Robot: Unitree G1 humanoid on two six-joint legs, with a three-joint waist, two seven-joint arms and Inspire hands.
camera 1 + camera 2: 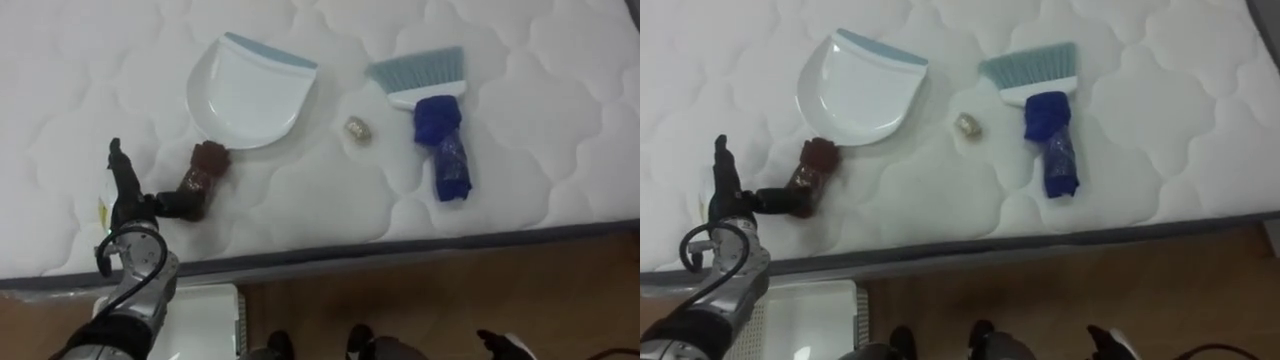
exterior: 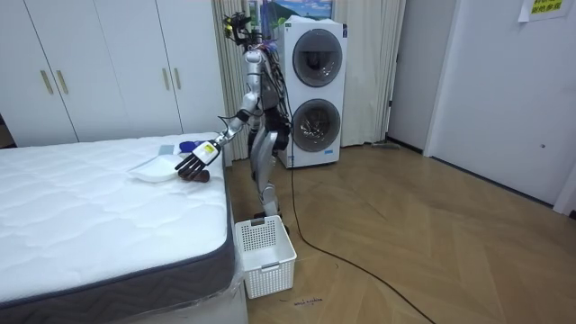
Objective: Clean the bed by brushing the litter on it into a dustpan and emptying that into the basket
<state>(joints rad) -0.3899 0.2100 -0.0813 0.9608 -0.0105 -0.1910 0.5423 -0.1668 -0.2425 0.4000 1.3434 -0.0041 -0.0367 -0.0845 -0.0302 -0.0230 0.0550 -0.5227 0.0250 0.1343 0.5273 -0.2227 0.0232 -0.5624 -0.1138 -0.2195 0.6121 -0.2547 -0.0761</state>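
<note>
While the brush (image 1: 432, 112) lies apart, the left robot hand (image 1: 127, 203) (holding nothing) hangs beside the dustpan (image 1: 245, 92) handle — fingers spread.

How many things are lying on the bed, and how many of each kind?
dustpan: 1
brush: 1
small crumpled scrap: 1
Total: 3
</note>
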